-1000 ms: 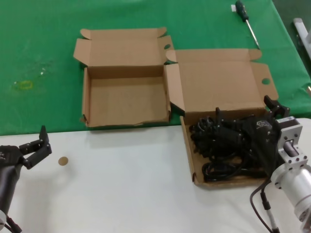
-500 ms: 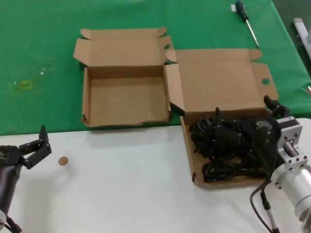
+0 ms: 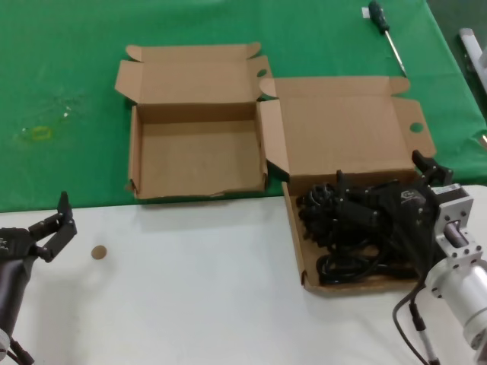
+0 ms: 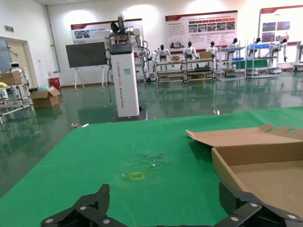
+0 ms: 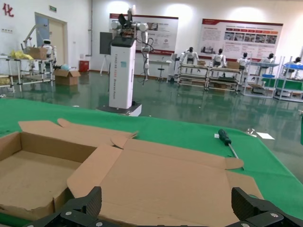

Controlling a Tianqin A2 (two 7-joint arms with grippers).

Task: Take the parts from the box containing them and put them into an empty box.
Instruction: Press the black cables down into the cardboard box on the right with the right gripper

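Right gripper (image 3: pixel 380 199), fingers spread wide and holding nothing, hangs over the parts (image 3: pixel 342 236) in the larger box (image 3: pixel 298 251) at four o'clock, and should straddle one bundle's loops squarely before pinching; left gripper (image 3: pixel 55 228) is closing at eight o'clock.

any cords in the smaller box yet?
No. In the head view the smaller box shows bare cardboard; the cords all lie in the larger box.
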